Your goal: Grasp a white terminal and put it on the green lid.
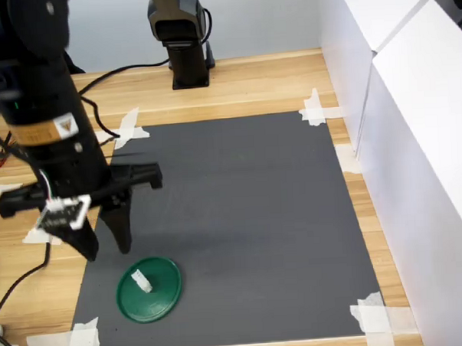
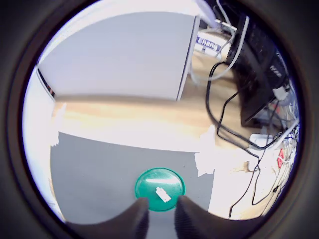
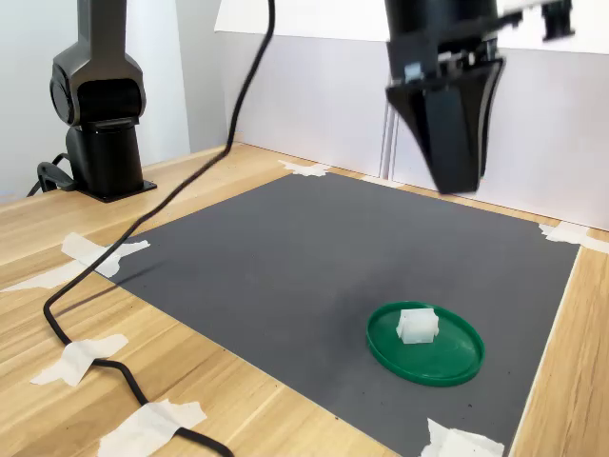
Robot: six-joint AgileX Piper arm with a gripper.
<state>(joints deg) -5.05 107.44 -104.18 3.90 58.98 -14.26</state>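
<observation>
The white terminal [image 1: 141, 281] [image 2: 162, 194] [image 3: 417, 325] rests on the green lid [image 1: 166, 296] [image 2: 148, 183] [image 3: 449, 359], which lies flat on the dark grey mat [image 1: 248, 210] near the first exterior view's lower left corner. My gripper [image 1: 108, 251] [image 2: 160, 201] [image 3: 455, 176] hangs above the lid, clear of it. It is open, with nothing between its black fingers [image 2: 138, 215]. In the first exterior view the fingertips sit just up and left of the lid.
A black robot base [image 1: 183, 45] [image 3: 100, 105] stands on the wooden table behind the mat. White panels [image 1: 414, 142] wall the first exterior view's right side. Tape scraps [image 1: 125, 128] hold the mat's corners. A black cable [image 3: 143, 238] trails over the table.
</observation>
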